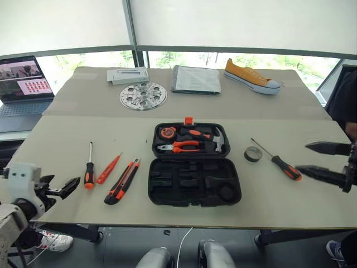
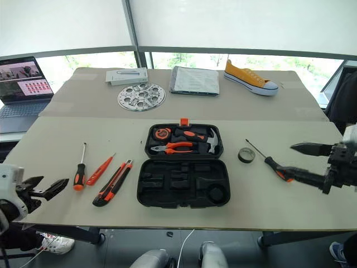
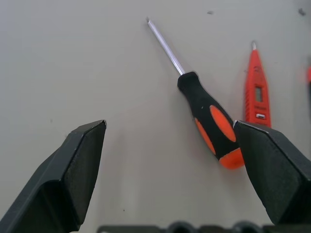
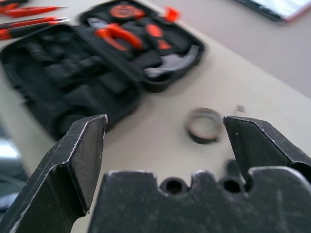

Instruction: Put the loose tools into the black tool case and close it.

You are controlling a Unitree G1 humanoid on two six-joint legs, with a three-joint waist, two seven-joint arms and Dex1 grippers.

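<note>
Left claw (image 1: pixel 71 186) and right claw (image 1: pixel 319 159) hang wide and empty; black tool case (image 1: pixel 194 181) lies open mid-frame, loose tools (image 1: pixel 120 181) not yet packed, everything left

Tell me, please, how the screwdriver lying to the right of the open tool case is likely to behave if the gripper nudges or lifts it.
The screwdriver looks rigid: thin steel shaft, thick orange-and-black handle. Its rounded handle lies flat on the smooth table, so a sideways nudge would probably roll it. Lifted by the shaft, it would likely tip handle-down.
</note>
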